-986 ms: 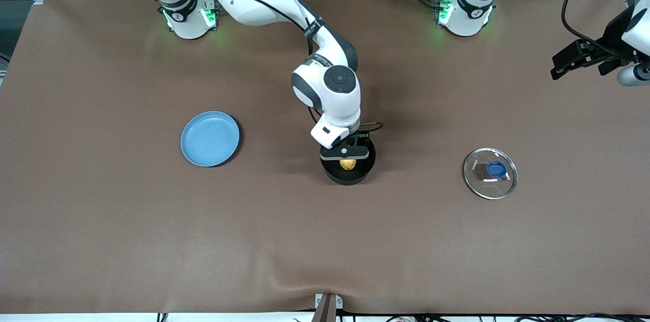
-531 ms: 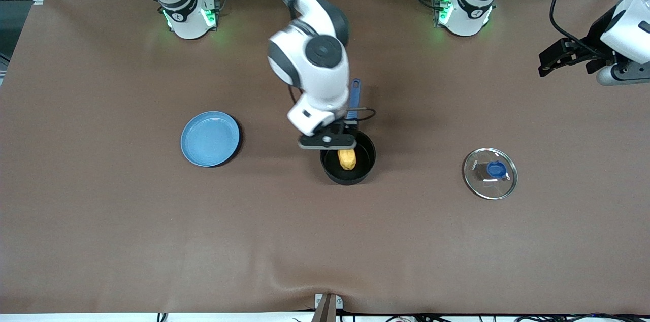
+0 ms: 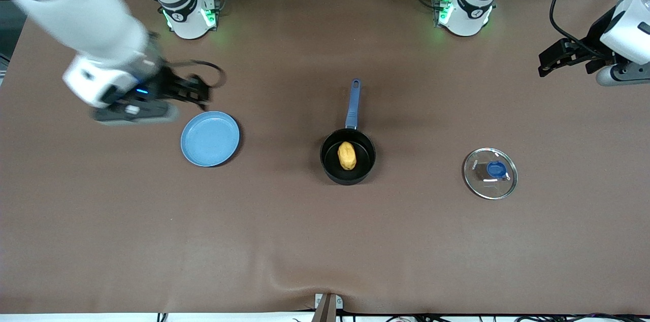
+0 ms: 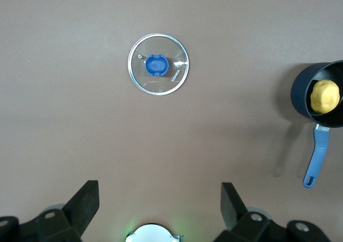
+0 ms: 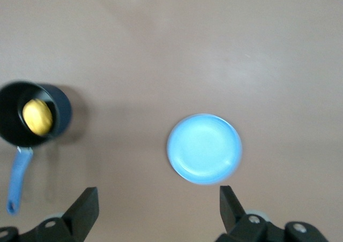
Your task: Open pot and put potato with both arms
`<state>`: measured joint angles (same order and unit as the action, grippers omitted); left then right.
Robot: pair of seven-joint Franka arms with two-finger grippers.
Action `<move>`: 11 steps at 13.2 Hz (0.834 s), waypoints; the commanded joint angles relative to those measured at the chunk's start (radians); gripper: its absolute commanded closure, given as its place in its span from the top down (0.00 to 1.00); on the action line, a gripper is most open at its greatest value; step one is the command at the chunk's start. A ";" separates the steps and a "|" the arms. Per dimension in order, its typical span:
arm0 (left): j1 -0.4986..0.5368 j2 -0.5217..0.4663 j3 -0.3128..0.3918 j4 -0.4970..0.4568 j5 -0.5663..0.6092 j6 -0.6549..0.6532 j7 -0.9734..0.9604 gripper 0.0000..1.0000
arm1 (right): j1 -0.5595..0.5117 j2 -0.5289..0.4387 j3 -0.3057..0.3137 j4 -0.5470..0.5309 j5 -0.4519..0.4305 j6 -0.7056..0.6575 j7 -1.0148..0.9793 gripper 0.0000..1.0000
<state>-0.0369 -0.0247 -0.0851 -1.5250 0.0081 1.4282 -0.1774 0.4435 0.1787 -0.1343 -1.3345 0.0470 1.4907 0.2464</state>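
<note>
One potato lies in the uncovered pot.
One lid, one plate flank it on the table; left pincer and right pincer gape empty.

Our right gripper, jaws apart, has left the pot for the plate's 10 o'clock edge.

The right gripper and its wrist are smeared by motion blur in the front view, so its fingers cannot be made out there. The right arm's upper part is cut off by the picture's edge. The left arm's wrist is cut off at the edge near the left arm's end of the table. In the left wrist view, the pot is clipped by the frame edge. The right wrist view is softly blurred throughout.
</note>
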 commanded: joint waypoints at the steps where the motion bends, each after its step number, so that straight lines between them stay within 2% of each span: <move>1: 0.000 -0.021 -0.001 -0.015 -0.013 -0.006 -0.002 1.00 | -0.187 -0.091 0.094 -0.057 0.008 -0.071 -0.079 1.00; 5: 0.000 -0.017 -0.004 -0.021 -0.010 -0.009 -0.002 1.00 | -0.296 -0.140 0.094 -0.101 0.004 -0.116 -0.125 1.00; 7: 0.000 -0.020 -0.002 -0.021 -0.010 -0.009 -0.007 1.00 | -0.336 -0.177 0.094 -0.159 -0.004 -0.087 -0.166 1.00; 11: 0.003 -0.021 -0.004 -0.018 -0.008 -0.020 -0.010 1.00 | -0.365 -0.202 0.090 -0.201 -0.007 -0.011 -0.202 1.00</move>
<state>-0.0374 -0.0248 -0.0868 -1.5335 0.0081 1.4227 -0.1774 0.1049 0.0303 -0.0670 -1.4713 0.0461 1.4414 0.0601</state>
